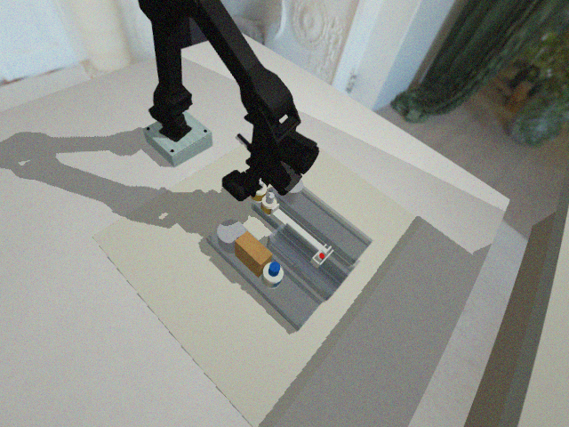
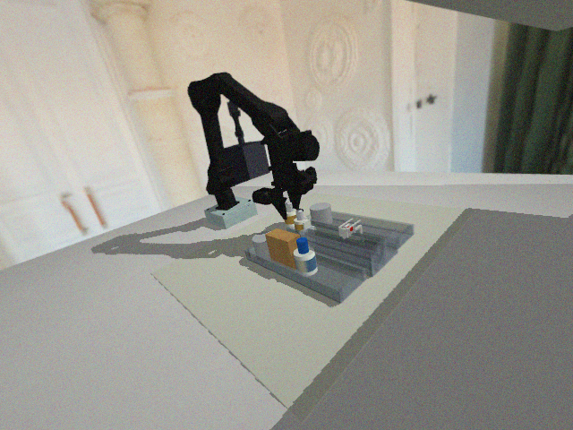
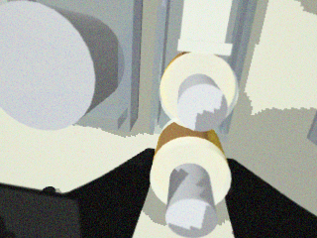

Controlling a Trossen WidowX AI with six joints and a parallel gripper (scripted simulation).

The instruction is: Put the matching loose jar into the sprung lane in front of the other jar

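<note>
My gripper [image 2: 292,211] is shut on a loose jar [image 1: 259,193] [image 2: 290,218] [image 3: 190,149], amber and white with a grey cap, held upright. The matching jar [image 1: 268,205] [image 2: 302,223] [image 3: 170,94] stands at the front end of the sprung lane [image 3: 242,30], against the white pusher [image 1: 299,228] [image 3: 205,20]. The held jar is just in front of it, in line with the lane; it looks slightly higher in the exterior view. The two look very close in the wrist view; whether they touch, and the held jar's base and the front stop, I cannot tell.
A grey cylinder [image 1: 294,186] [image 2: 320,212] [image 3: 45,64] stands in the lane on one side. On the other side are another grey cylinder [image 1: 231,230] [image 2: 260,245], an orange-brown box [image 1: 252,253] [image 2: 281,247] and a white bottle with a blue cap [image 1: 273,274] [image 2: 305,262].
</note>
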